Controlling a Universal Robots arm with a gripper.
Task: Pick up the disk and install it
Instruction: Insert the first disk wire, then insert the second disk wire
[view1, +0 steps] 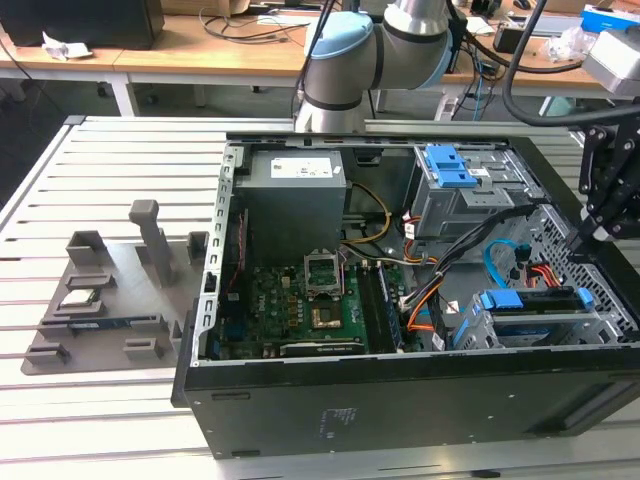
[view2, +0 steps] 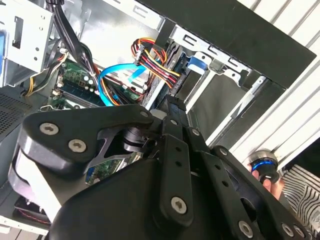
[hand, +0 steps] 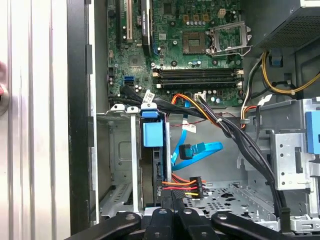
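1. Fingers: in both wrist views the fingers (view2: 172, 117) of the gripper (hand: 172, 212) are drawn narrow, close against each other. Nothing is seen clamped between them.

2. Gripper position: the tips hang just above the open end of the drive cage (view1: 548, 328). Contact with the cage or its contents cannot be determined.

3. Task item: the disk (hand: 152, 134) sits inside the drive cage, slid between its metal rails. Its blue carrier tab faces away from the gripper, toward the motherboard (hand: 175, 55). In the exterior view its blue frame lies level with the cage top.

4. Cabling beside the cage: a bundle of red, yellow and orange power wires (hand: 182, 185) ends in a black connector just beside the disk's near end. A light blue data cable (hand: 202, 149) loops between the cage and the motherboard.

5. Beyond the cage: 1 open processor socket (hand: 227, 37) shows on the motherboard. A second grey cage with blue latches (view1: 450, 172) stands farther back in the computer case (view1: 400, 400), next to the power supply (view1: 295, 195).

6. Outside the case: well apart from the drive cage, a grey fixture tray (view1: 150, 235) rests on the slatted table (view1: 100, 160). It carries 1 square silver processor chip (view1: 80, 298) and 1 memory stick (view1: 105, 322).
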